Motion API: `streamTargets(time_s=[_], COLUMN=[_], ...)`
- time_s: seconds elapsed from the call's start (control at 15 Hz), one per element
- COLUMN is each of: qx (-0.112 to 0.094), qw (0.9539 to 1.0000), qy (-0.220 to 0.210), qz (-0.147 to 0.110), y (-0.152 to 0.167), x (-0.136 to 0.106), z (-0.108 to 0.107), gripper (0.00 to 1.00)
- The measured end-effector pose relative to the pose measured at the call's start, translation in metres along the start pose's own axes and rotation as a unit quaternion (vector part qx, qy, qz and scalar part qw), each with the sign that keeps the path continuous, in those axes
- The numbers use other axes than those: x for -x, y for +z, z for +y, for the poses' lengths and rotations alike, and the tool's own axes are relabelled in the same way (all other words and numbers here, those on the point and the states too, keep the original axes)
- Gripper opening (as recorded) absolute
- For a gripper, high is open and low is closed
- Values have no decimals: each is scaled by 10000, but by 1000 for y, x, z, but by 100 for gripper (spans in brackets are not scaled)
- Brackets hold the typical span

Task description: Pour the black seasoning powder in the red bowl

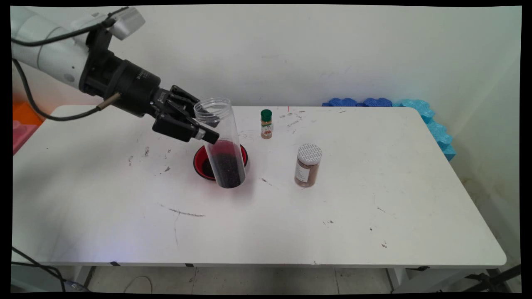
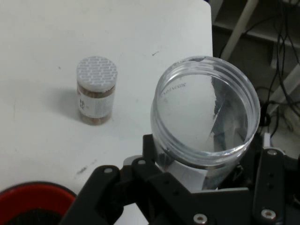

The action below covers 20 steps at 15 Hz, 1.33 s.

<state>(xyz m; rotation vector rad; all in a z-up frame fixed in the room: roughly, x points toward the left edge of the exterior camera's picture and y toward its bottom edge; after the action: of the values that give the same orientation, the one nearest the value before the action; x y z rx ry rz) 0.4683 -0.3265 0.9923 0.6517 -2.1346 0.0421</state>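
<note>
Main view, tool: the tool (image 1: 202,124) grips a clear open jar (image 1: 220,143), tilted, dark grains in its base.
Main view, surroundings: red bowl (image 1: 199,162) partly hidden behind the jar; green-capped bottle (image 1: 266,123) and white-lidded spice jar (image 1: 308,165) stand apart on the counter (image 1: 291,216).
Hand view: jar mouth (image 2: 206,110) fills the middle, fingertips hidden; bowl (image 2: 35,199) cut off at the bottom edge.

The pincer (image 1: 208,128) grips a tall clear open-topped jar (image 1: 222,145), dark grains in its bottom, nearly upright just over a red bowl (image 1: 199,160) holding dark grains.
</note>
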Motion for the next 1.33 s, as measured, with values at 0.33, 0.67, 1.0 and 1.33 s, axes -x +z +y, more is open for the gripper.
streamTargets(time_s=[0.33, 0.67, 1.0, 1.33], qx=[-50, 77, 112, 127], qw=[9954, 9825, 9606, 9310], qy=[-961, -1838, -2759, -3640], qz=[-50, -284, -317, -231], y=[1, 5, 11, 17], x=[5, 15, 21, 24], z=[-14, -19, -30, -40], gripper=[0, 0, 0, 0])
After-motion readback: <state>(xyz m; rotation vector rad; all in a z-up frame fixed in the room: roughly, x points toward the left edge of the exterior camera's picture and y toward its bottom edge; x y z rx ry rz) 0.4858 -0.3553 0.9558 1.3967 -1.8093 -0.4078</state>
